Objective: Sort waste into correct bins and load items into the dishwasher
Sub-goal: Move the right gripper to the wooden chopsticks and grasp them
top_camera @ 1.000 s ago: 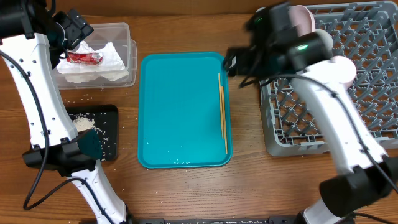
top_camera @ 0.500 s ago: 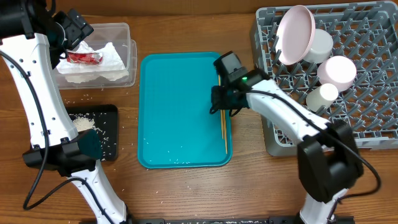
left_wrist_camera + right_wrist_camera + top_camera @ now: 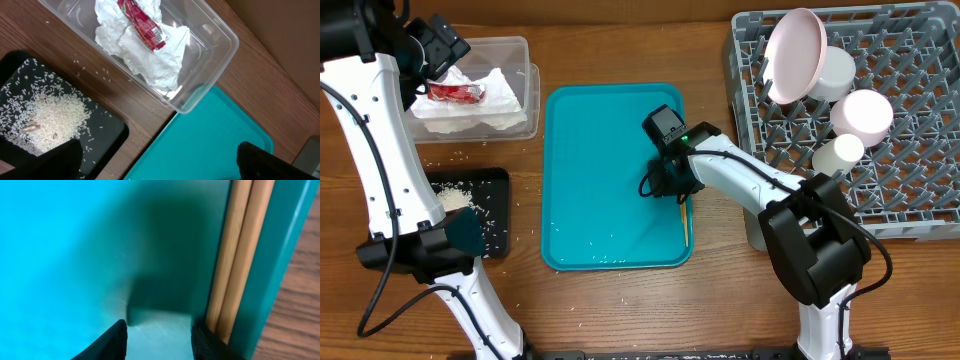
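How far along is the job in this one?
Done: napkin and red wrapper sit in the clear tub, most rice in the black tray, plates and cup in the rack. In hand: the right hand, open, is down on the teal tray beside the chopsticks, not gripping them. Left: chopsticks into the rack, stray grains on the table.

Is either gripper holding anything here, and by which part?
Nothing is held. The right gripper is open low over the teal tray, the chopsticks lying outside its gap; the left gripper is open and empty.
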Robot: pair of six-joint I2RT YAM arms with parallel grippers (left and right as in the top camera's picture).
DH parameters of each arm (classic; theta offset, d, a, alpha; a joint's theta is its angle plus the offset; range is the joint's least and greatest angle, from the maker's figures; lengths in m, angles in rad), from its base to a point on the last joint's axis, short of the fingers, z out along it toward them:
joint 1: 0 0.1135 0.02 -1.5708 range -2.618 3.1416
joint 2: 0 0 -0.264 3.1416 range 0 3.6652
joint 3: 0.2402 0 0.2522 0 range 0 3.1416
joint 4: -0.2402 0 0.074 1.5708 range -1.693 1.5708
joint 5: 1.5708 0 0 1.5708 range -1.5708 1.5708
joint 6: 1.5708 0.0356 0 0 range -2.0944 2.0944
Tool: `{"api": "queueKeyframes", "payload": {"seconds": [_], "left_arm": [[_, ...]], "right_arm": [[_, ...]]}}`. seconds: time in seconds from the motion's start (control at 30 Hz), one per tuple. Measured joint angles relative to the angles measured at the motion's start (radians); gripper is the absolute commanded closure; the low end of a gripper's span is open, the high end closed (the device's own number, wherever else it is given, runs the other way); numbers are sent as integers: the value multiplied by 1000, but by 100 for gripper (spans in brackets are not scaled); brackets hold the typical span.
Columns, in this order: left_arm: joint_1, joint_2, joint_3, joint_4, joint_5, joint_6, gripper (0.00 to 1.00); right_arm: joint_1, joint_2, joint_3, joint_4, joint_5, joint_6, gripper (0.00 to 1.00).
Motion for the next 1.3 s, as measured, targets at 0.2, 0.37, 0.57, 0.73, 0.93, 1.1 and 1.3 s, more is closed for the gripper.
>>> {"api": "queueKeyframes", "payload": {"seconds": [0.2,0.37,0.57,0.73,0.93,1.1,1.3], "left_arm": [[0,0,0,0,0,0,0],[0,0,0,0,0,0,0],[0,0,0,0,0,0,0],[0,0,0,0,0,0,0],[0,0,0,0,0,0,0],[0,0,0,0,0,0,0],[0,0,0,0,0,0,0]], "right_arm": [[0,5,92,-93,7,0,52],[0,6,172,-92,8,0,51],[0,9,179,-80,49,-2,51],[0,29,179,-39,80,-3,52],[0,103,179,-31,119,-3,52],[2,123,182,-21,150,-14,52],[2,123,183,-31,144,-17,61]]}}
